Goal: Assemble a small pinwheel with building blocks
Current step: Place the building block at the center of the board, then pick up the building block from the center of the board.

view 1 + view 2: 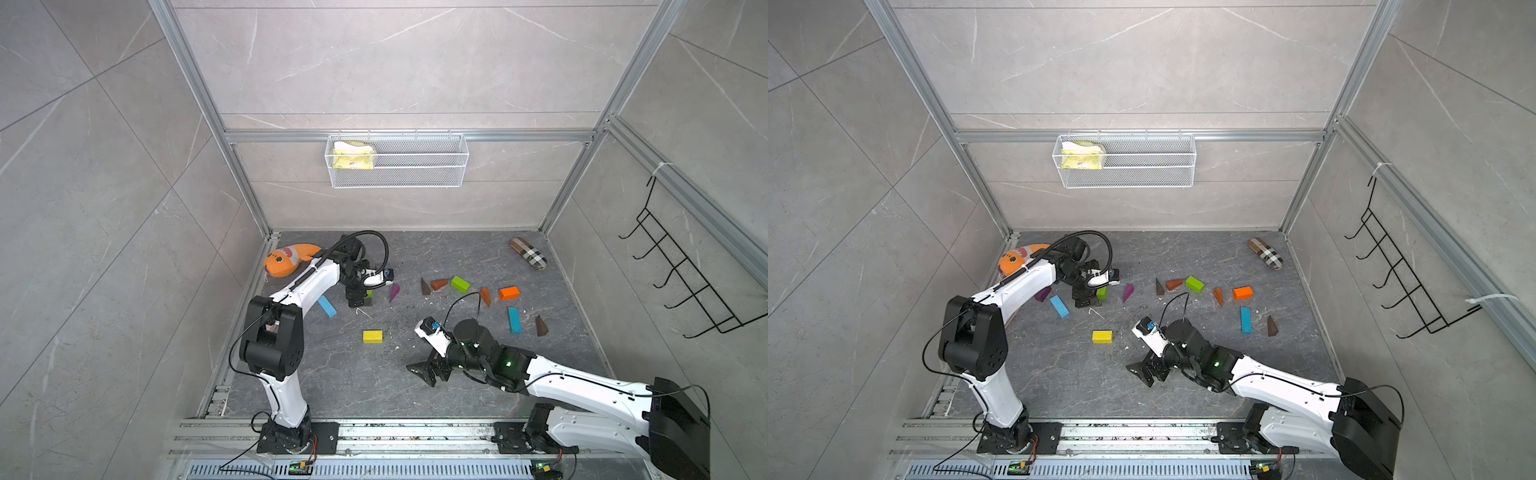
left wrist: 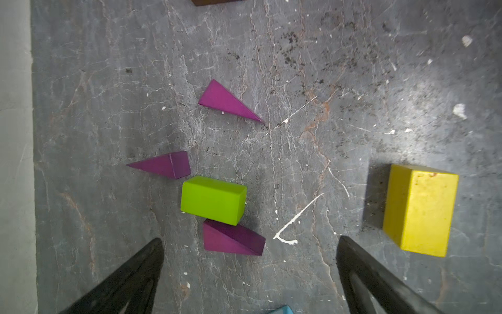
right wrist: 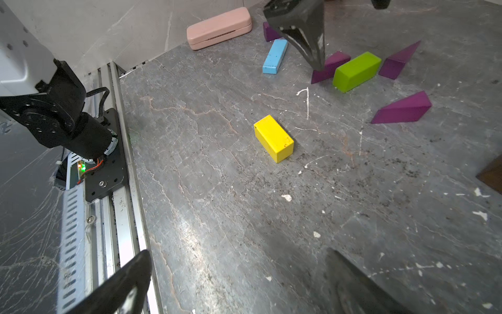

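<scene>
Two grippers, both spread wide and holding nothing. The left gripper (image 2: 250, 239) hangs over the dark stone tabletop (image 2: 298, 68). A lime-green painted brick (image 2: 213, 199) lies just ahead of its black fingertips, clear of them. One purple triangular wedge (image 2: 231, 239) touches that brick and sits between the fingertips, touched by neither. The right gripper (image 3: 238, 252) faces a yellow painted brick (image 3: 273, 138), well apart from it. Counted across all views: four purple wedges, four brown-orange wedges (image 1: 439, 284), two green bricks, two light-blue bars (image 1: 514, 320), one yellow brick, one orange brick (image 1: 509, 293).
</scene>
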{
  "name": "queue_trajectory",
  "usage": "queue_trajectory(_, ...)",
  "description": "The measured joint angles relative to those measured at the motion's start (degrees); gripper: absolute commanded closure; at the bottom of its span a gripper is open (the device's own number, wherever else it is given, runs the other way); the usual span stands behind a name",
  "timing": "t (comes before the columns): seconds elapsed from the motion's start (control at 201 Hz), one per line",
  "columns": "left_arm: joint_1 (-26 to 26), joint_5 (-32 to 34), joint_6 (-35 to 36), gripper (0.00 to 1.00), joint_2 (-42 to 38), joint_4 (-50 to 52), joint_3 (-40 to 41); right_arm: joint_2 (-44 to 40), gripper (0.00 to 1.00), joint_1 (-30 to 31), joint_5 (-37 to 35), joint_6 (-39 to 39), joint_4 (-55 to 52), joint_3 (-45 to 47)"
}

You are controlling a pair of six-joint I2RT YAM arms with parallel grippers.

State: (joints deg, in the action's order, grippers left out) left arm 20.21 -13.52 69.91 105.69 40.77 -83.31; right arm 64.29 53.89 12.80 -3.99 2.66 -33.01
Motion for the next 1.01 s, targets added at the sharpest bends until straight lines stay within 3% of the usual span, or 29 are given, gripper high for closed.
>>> queue_trajectory(0.294,-0.52,1.46,5.09,0.05,10.62,2.47,-10.14,-2.67,0.0,0.0,-0.28,-0.02,-0.5,1.97)
queue_trajectory(1.011,-1.68,2.84,5.14,0.11,17.51,5.57,-16.17,-2.8,0.0,0.0,-0.57,0.17,-1.81,2.32)
